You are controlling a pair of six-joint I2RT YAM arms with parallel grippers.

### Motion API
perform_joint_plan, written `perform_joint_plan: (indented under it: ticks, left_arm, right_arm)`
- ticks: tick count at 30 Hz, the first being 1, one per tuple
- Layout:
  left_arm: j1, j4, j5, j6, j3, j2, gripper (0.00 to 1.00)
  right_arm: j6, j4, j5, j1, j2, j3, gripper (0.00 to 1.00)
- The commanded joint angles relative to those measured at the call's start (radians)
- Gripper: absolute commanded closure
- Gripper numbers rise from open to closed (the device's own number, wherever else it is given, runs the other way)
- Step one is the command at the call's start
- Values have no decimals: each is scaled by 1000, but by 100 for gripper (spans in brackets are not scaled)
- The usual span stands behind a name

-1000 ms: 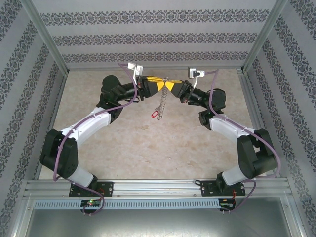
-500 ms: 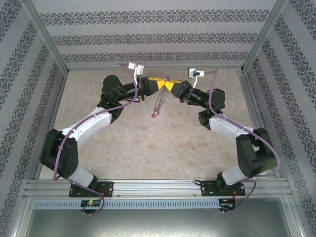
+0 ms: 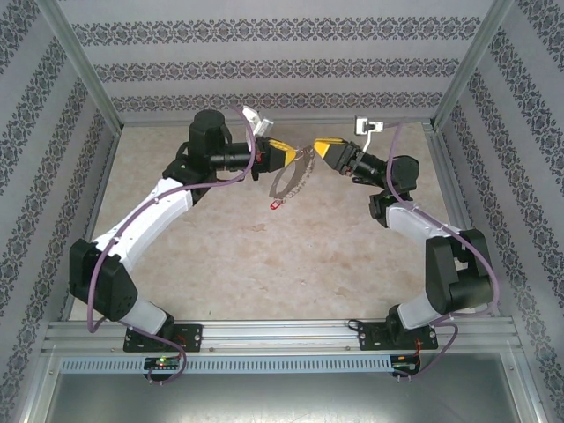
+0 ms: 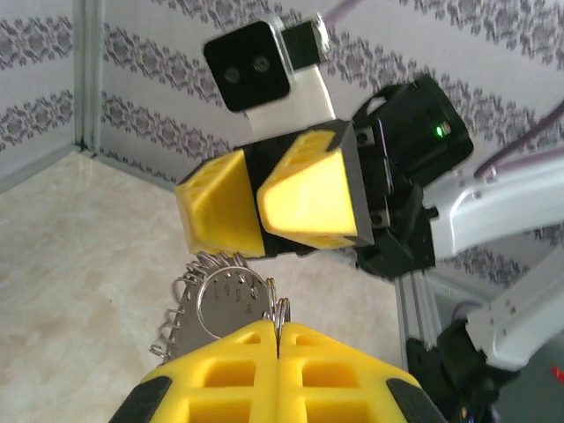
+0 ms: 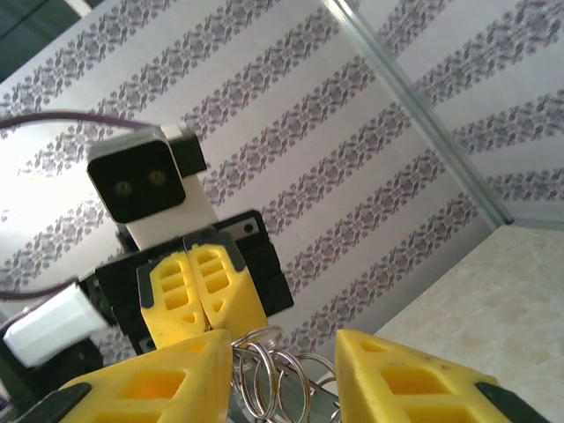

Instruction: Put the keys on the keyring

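The keyring (image 3: 289, 179) hangs as a floppy silvery chain of small rings above the table, and the red tag (image 3: 276, 204) dangles at its lower end. My left gripper (image 3: 291, 158) is shut on the keyring's top. In the left wrist view its yellow fingertips (image 4: 278, 324) pinch thin wire rings beside a round stamped tag (image 4: 231, 298). My right gripper (image 3: 316, 148) stands open just right of the keyring. The right wrist view shows its jaws (image 5: 278, 345) apart, with the keyring's rings (image 5: 264, 377) between them near the left finger and the left gripper (image 5: 204, 322) close behind.
The beige table (image 3: 264, 264) is walled by patterned panels at the back and both sides, with metal posts at the corners (image 3: 434, 123). Both arms reach toward the back centre. The metal rail (image 3: 282, 333) with the arm bases runs along the near edge.
The right gripper has opened, let go of the keyring's top and drawn back to the right. The left gripper has shut on the keyring, and it has turned in place.
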Motion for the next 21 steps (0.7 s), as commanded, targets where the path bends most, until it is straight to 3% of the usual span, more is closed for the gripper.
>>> perform_joint_plan:
  ticks: [1, 7, 21]
  left_arm:
    - [-9, -274, 50, 218, 94, 3, 100]
    - [-9, -306, 31, 242, 114, 11, 100]
    - [-9, -159, -1, 126, 48, -9, 100]
  right_arm:
    - [9, 29, -100, 18, -13, 36, 66]
    - [-7, 13, -103, 28, -54, 0, 66]
    - [-47, -56, -84, 123, -131, -33, 70]
